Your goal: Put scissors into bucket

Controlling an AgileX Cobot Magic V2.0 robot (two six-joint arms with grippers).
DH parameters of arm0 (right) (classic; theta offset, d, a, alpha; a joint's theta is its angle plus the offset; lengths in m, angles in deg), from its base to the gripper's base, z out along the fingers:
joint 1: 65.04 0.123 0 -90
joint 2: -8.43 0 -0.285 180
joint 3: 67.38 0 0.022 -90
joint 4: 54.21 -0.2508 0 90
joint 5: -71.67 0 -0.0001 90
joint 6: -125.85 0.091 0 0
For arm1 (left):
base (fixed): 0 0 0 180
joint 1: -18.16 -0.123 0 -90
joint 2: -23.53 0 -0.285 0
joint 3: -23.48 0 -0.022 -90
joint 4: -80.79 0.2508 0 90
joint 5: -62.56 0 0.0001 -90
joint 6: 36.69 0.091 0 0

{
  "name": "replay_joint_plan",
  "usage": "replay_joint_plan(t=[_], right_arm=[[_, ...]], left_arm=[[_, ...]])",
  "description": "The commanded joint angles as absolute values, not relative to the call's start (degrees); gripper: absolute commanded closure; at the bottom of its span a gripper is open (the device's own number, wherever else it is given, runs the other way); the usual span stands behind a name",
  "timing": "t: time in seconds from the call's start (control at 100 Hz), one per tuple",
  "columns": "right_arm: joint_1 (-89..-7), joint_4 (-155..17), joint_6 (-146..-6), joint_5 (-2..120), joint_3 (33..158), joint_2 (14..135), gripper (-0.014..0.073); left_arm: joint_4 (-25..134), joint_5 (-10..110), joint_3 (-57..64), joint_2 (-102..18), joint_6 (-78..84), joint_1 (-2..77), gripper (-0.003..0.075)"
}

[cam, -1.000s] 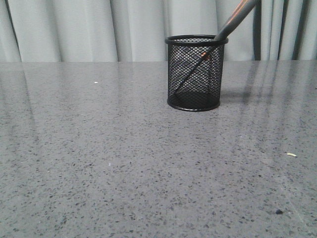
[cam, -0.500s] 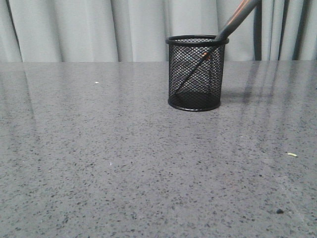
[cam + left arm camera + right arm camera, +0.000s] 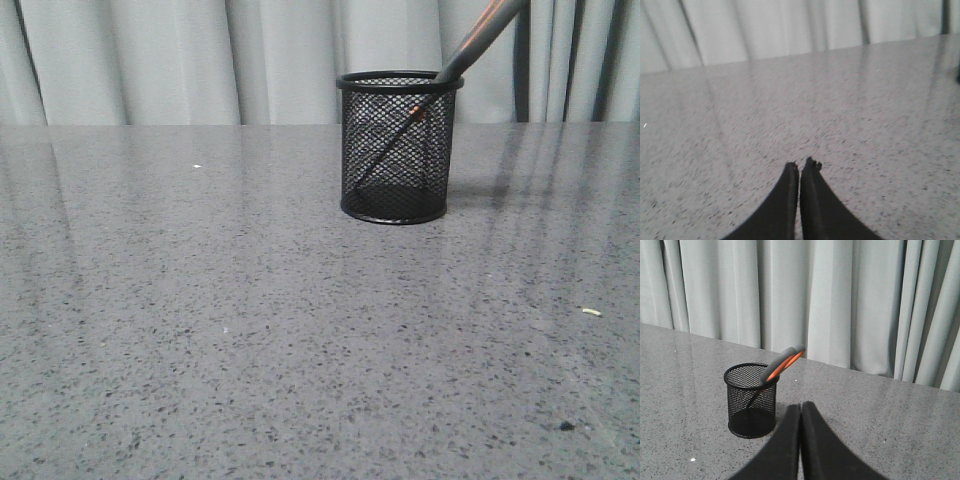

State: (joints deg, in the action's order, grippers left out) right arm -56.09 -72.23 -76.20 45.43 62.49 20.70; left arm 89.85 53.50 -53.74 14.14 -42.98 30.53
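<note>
Scissors (image 3: 478,38) stand in the bucket (image 3: 399,147), blades down inside the mesh, handles leaning out over the rim toward 1 o'clock; the bucket sits upright on the grey speckled table (image 3: 250,320), at about 1 o'clock from table centre in the front view. Left gripper (image 3: 801,165): fingers pressed together, holding nothing, above bare table. Right gripper (image 3: 800,407): fingers likewise pressed together and empty, near the bucket but apart from it.
</note>
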Motion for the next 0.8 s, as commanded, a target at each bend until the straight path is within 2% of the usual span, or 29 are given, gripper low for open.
replay_joint_plan(t=[0.0, 0.23, 0.79], right_arm=[[-56.11, -72.36, -76.77, 50.33, 63.65, 21.47, 0.0638], [-56.11, -72.36, -76.77, 50.33, 63.65, 21.47, 0.0638], [-56.11, -72.36, -76.77, 50.33, 63.65, 21.47, 0.0638]], left_arm=[[87.49, 59.00, -55.37, 13.36, -44.03, 27.37, 0.0739], [84.36, 48.10, -56.03, 13.49, -43.90, 24.73, 0.0740], [83.51, 48.24, -56.03, 13.49, -43.90, 24.73, 0.0739]])
